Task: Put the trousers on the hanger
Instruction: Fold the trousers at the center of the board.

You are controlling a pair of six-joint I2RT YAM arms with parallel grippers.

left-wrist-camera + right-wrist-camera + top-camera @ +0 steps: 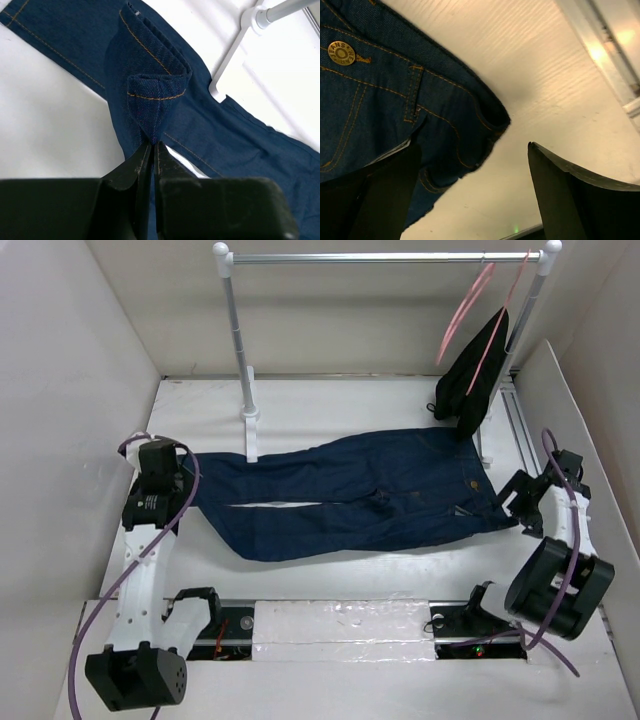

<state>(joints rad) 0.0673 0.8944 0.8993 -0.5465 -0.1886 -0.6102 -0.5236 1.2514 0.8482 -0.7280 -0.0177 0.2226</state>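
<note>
The trousers (pixel 350 492) lie flat on the white table, waist to the right and legs to the left. My left gripper (pixel 188 478) is at the leg ends. In the left wrist view it (pixel 152 142) is shut on a folded leg hem (pixel 156 95), which stands up from the cloth. My right gripper (pixel 510 502) is at the waist end. In the right wrist view it (pixel 474 142) is open, with the waistband corner (pixel 485 117) between its fingers and the brass button (pixel 341 52) further in. The hanger (pixel 462 312) hangs bare on the rail at the back right.
A second pink hanger draped with black cloth (pixel 472 375) hangs beside the bare one. The rail (pixel 385 257) stands on two posts; the left post (pixel 238 350) and its foot (pixel 250 430) are just behind the trouser legs. White walls close in both sides.
</note>
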